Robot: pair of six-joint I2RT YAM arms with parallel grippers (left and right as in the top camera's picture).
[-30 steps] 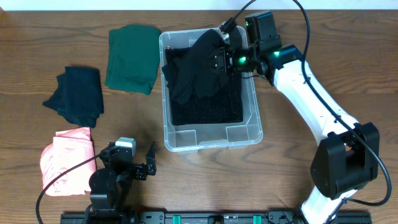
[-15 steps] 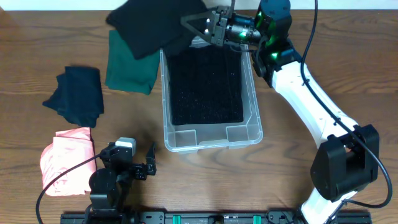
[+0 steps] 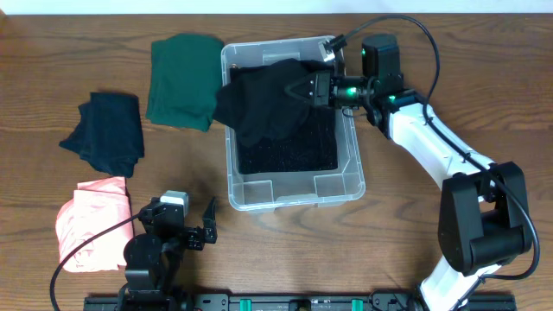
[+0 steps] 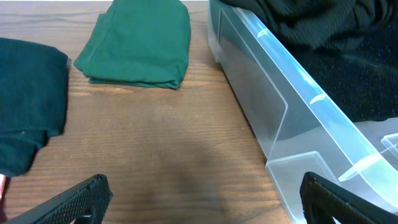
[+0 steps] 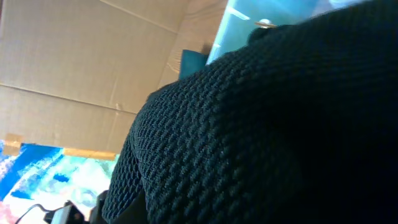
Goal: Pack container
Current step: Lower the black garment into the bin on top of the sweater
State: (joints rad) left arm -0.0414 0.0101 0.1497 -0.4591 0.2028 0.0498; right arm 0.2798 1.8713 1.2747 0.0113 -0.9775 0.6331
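The clear container [image 3: 298, 200] stands at the table's middle, with black knit fabric [image 3: 294, 149] lying on its floor. My right gripper [image 3: 304, 87] is over the container's far end, shut on a black knit garment [image 3: 263, 104] that hangs from it and drapes across the left rim. That black knit garment [image 5: 261, 137] fills the right wrist view and hides the fingers. My left gripper [image 4: 202, 199] is low at the front left of the container wall [image 4: 261, 99], open and with nothing between its fingers.
A folded green garment [image 3: 183, 79] lies left of the container. A dark navy garment [image 3: 108, 130] sits farther left, and a pink one [image 3: 91, 220] is at the front left corner. In the left wrist view the green garment [image 4: 140, 43] lies ahead on the wood.
Half a second ago the right gripper held the black garment high and swung out left past the rim. It has come back down over the container. The left arm has not moved.
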